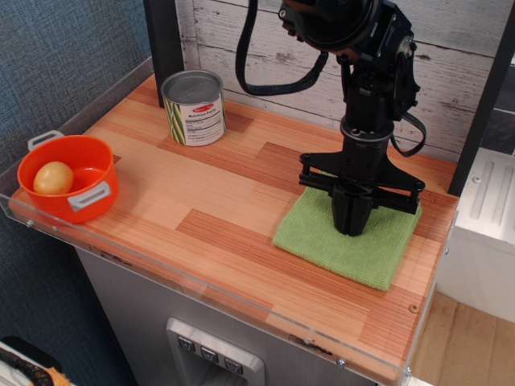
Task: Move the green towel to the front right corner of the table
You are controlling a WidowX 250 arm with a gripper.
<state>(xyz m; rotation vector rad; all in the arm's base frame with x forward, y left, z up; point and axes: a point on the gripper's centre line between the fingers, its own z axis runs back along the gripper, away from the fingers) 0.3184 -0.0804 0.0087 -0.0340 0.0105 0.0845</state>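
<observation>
We log: end effector pointing down, tips clenched together and pressed on green towel. Towel flat on desk, right side, well apart from tin can. Orange pot w/ egg-like item far left of can.

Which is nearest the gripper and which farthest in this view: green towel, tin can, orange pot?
1. green towel: directly under the gripper, right side of the table.
2. tin can: back left.
3. orange pot: far left edge, holding a yellowish round item.
</observation>
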